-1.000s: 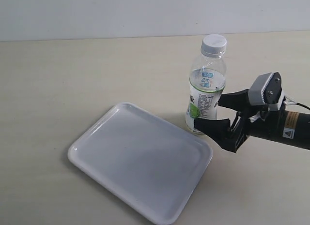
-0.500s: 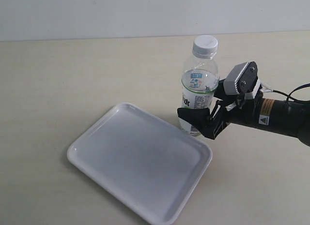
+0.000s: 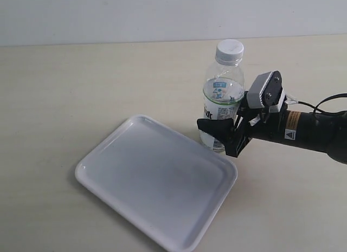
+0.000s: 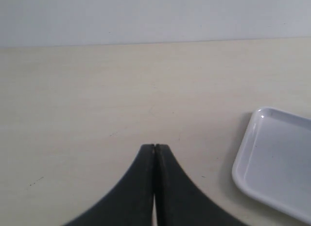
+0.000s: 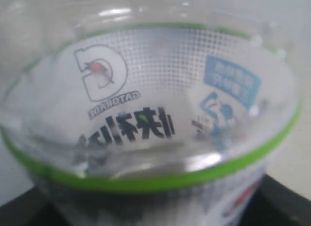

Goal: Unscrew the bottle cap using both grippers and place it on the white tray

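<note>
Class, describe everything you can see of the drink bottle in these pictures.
The bottle is small and made of clear plastic. It stands upright on the table, beside a corner of the white tray. A white cap sits on its neck. A blue-white patch is part of a white-and-green label. The right end effector reaches around its labelled lower half from the side.

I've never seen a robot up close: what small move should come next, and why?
Probably the left gripper should open and travel to the bottle cap. The cap is still on, the right gripper flanks the bottle at its label, and the left gripper is shut over the table beside the white tray.
</note>
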Controlling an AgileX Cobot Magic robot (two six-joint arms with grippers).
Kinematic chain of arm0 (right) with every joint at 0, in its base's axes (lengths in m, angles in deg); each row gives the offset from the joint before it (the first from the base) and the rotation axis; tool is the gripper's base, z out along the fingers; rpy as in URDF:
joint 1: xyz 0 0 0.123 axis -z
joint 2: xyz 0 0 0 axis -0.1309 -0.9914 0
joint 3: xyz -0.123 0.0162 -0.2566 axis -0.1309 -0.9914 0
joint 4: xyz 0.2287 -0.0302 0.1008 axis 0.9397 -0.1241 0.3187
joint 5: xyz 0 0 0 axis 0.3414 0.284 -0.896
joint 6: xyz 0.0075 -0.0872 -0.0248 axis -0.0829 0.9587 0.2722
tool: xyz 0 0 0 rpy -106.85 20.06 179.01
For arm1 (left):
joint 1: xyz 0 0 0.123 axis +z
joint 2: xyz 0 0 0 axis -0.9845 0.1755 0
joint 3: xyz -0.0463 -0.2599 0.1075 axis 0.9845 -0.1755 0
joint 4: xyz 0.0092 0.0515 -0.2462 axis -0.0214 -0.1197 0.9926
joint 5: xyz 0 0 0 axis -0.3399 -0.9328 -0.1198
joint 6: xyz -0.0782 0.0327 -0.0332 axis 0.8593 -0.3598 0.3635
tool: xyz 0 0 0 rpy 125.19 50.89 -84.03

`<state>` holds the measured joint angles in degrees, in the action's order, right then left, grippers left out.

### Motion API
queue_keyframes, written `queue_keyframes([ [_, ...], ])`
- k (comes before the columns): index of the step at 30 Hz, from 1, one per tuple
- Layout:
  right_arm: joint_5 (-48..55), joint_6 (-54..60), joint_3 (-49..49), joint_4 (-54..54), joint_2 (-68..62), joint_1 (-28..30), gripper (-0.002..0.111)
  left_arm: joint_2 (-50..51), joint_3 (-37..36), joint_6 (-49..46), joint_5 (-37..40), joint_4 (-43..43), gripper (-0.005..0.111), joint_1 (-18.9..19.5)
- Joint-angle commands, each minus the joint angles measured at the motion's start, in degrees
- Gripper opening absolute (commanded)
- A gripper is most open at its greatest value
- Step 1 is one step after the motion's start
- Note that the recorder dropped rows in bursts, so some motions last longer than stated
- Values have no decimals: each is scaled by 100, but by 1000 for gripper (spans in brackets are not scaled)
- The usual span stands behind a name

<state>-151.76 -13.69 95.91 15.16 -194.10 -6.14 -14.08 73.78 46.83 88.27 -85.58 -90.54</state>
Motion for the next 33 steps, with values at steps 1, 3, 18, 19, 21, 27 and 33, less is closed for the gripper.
queue_keyframes([
  [1,-83,-61,20,-141,-10,-10,38,-29,-14,8,-63,58,0,8],
  [3,-137,-61,20,-274,-10,-10,19,-29,-14,8,-63,47,0,8],
  [18,657,653,20,-294,808,-10,0,-29,-14,8,-63,47,0,8],
  [19,840,653,20,-432,910,-10,0,-29,-14,8,-63,47,0,8],
  [21,1200,562,20,-741,1153,-10,0,-29,-14,-18,-213,-204,0,8],
  [27,1482,259,20,-1074,1240,-10,0,-29,-14,59,-2198,-405,0,8],
  [33,1579,259,20,-1074,1229,-10,0,-29,-14,2071,-4136,-395,0,8],
])
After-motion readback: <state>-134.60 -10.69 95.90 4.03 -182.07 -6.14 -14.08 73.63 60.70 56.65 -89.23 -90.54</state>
